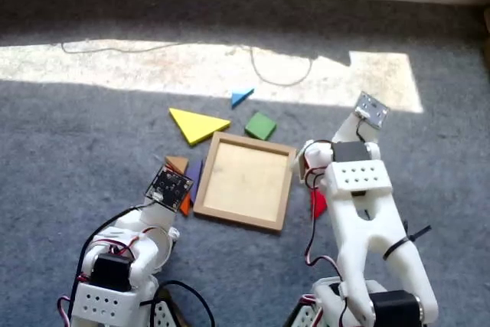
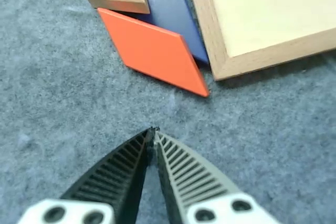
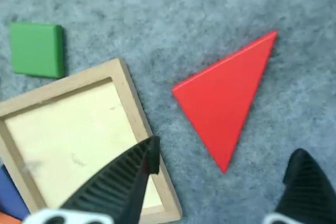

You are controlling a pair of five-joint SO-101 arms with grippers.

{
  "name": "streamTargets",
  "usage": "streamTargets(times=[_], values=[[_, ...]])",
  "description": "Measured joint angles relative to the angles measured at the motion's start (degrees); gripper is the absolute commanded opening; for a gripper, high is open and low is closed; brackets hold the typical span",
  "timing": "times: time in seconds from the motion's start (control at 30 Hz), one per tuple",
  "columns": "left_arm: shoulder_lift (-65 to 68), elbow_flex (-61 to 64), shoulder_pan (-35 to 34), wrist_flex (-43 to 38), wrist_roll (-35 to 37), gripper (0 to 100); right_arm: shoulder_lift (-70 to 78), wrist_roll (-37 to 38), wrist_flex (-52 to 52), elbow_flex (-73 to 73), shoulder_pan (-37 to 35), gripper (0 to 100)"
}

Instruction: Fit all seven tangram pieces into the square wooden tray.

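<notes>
Lengthwise, orange parallelogram [image 2: 155, 51] points toward tray [image 2: 209, 24] corner.

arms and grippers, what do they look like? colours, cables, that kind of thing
The left arm and the right arm are both white plastic shells with black motors, and thin red and black wires run along them. The left gripper has ribbed, pointed fingers, one black and one pale grey. The right gripper has black fingers, one visibly ribbed.
</notes>
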Motion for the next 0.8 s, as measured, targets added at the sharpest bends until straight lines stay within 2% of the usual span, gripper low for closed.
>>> streamTargets(times=[0.23,0.4,0.8], values=[[0.00,0.00,0.00,0.00,0.00,1,12.75,-4.13,-6.07,-1.05,0.26,36.8],[0.00,0.00,0.00,0.00,0.00,1,15.30,-6.24,-9.32,-2.81,2.90,36.8],[0.00,0.00,0.00,0.00,0.00,1,15.47,-6.86,-15.21,-2.99,2.81,36.8]])
